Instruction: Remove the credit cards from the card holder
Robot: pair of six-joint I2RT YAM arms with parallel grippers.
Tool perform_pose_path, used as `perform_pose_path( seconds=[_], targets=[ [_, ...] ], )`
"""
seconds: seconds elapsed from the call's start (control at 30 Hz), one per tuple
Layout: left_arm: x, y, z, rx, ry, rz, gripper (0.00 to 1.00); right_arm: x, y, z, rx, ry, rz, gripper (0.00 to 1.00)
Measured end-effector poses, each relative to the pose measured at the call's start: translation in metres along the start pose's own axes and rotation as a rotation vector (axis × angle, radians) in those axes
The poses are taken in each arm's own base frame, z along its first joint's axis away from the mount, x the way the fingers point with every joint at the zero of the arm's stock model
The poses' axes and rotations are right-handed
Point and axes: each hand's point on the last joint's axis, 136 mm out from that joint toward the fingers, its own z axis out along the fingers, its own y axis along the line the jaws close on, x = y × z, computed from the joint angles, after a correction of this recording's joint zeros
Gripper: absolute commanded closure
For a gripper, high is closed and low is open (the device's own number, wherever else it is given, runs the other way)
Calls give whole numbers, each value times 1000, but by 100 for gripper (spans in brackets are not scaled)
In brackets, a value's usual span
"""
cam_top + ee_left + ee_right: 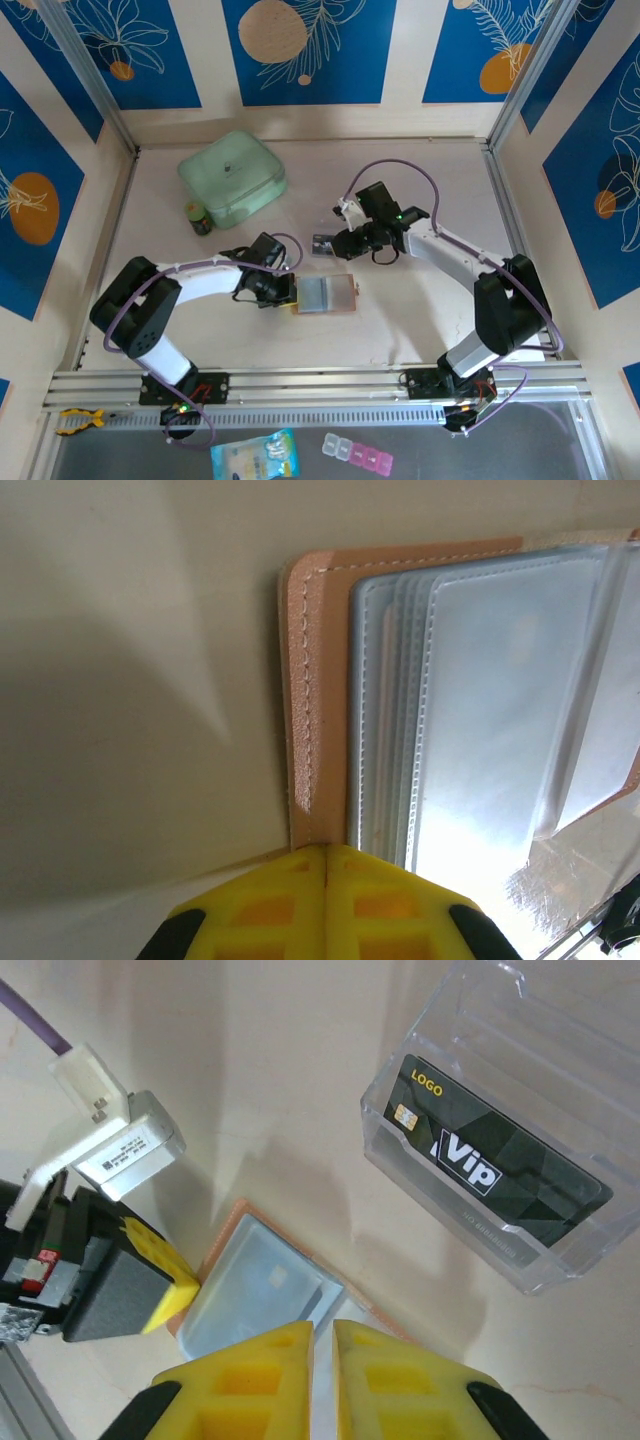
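While the left jaws clamp the open card holder point(326, 294) at its 9 o'clock edge, mid-desk, the right jaws hover almost together, grip unclear; extraction step, probably: next, pinch the dark card in the clear stand.

Table point(380, 340): pale cream top, smooth and matte.
Far left: a mint-green zip case point(232, 177) lies flat; a small dark jar point(199, 217) with a yellow-green lid stands just beside its near left corner.
Centre: the card holder point(327, 294) lies open, tan cover down, clear sleeves facing up.
Just beyond it: a clear plastic stand point(500, 1020), apart from the card holder, with one dark card point(500, 1165) in its front slot.
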Motion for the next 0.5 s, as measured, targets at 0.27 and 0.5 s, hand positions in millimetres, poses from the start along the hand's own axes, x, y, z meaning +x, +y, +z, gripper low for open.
perform_pose_path(
  seconds=[0.27, 0.5],
  targets=[
    [-3, -3, -4, 7, -16, 5, 97, 8, 22, 11, -143, -43, 244, 89],
    [-12, -6, -8, -9, -50, 19, 98, 29, 41, 24, -220, 15, 413, 89]
  ],
)
